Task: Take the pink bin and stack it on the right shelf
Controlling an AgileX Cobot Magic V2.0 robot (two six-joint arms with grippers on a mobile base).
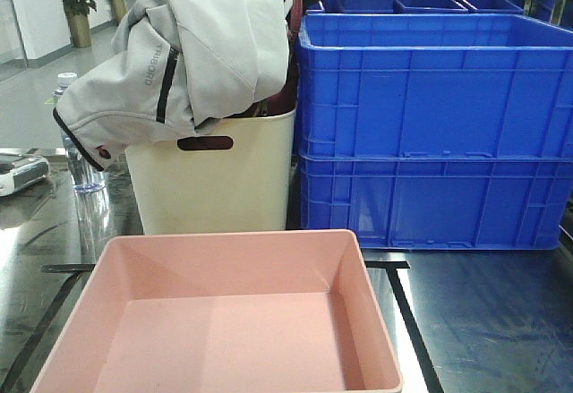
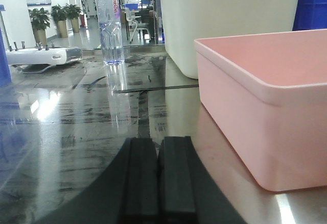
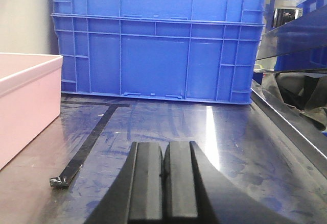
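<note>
Front-facing view is showing the pink bin (image 1: pixel 224 321) sitting near, before the cream basket (image 1: pixel 210 178); left gripper (image 2: pixel 158 178) and right gripper (image 3: pixel 164 178) are resting clenched, holding nothing.

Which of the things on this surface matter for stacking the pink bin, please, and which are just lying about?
For the job:
- wide shallow pale-pink plastic bin, empty
- left hand and right hand, both shut, empty

Lying about:
- two stacked ribbed blue plastic crates
- tall cream plastic basket with a grey jacket draped over it
- clear plastic water bottle
</note>
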